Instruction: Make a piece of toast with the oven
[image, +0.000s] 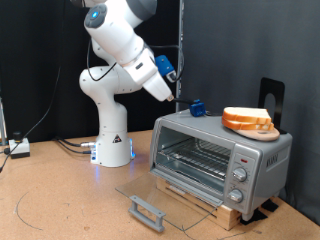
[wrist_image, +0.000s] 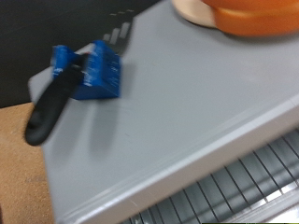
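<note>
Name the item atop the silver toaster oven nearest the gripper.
The small blue black-handled tool, close by the gripper; the orange-crusted bread slices lie further to the exterior view's right.

Black-handled spatula (wrist_image: 86, 77), wooden table (image: 60, 200)

A black backdrop curtain (image: 230, 50) closes the rear of the scene. Below it lies a brown tabletop (image: 60, 195). A small white box (image: 19, 148) with cables sits at the curtain's foot, exterior view's left.

Bread slices (wrist_image: 248, 14) cut off, blurred
</note>
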